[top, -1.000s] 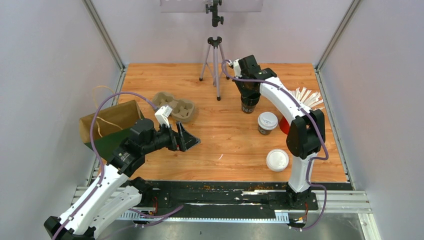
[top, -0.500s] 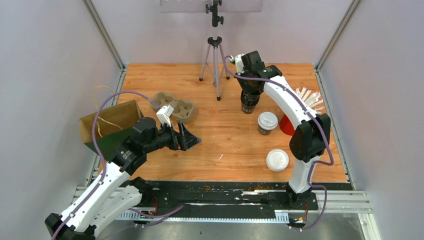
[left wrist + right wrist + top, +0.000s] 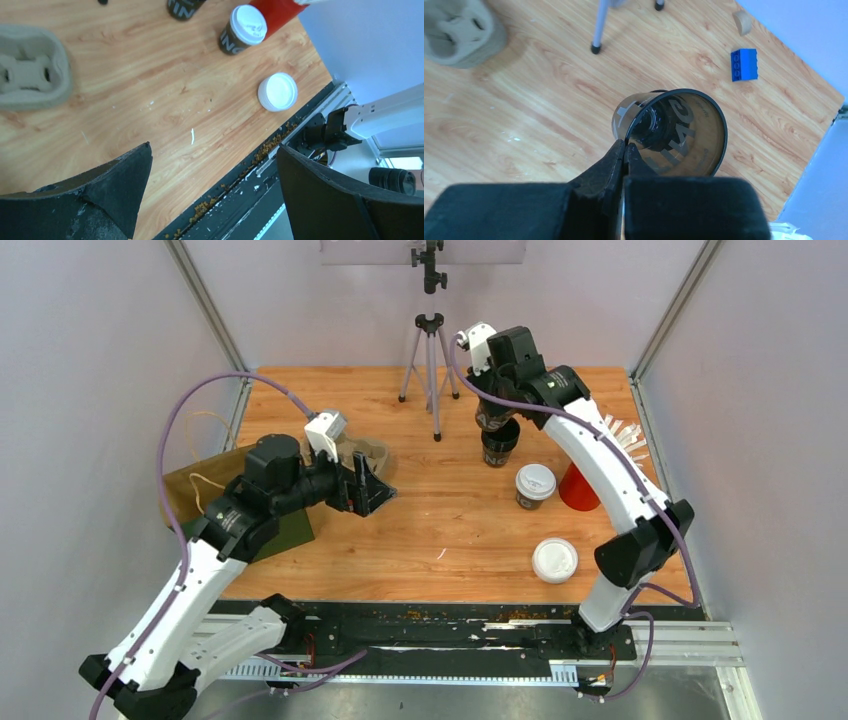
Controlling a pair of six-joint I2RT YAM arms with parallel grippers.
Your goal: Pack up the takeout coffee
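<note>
Right arm extended toward 12 o'clock, right gripper (image 3: 625, 147) pinching lidless cup (image 3: 696, 125) by rim; left gripper (image 3: 378, 488) spread wide, hovering toward 9 o'clock.

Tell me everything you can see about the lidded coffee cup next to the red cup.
The lidded coffee cup is small, dark paper with white lettering, capped by a round white plastic lid. It stands upright on the wooden table, close to the red cup; nothing grips it.
</note>
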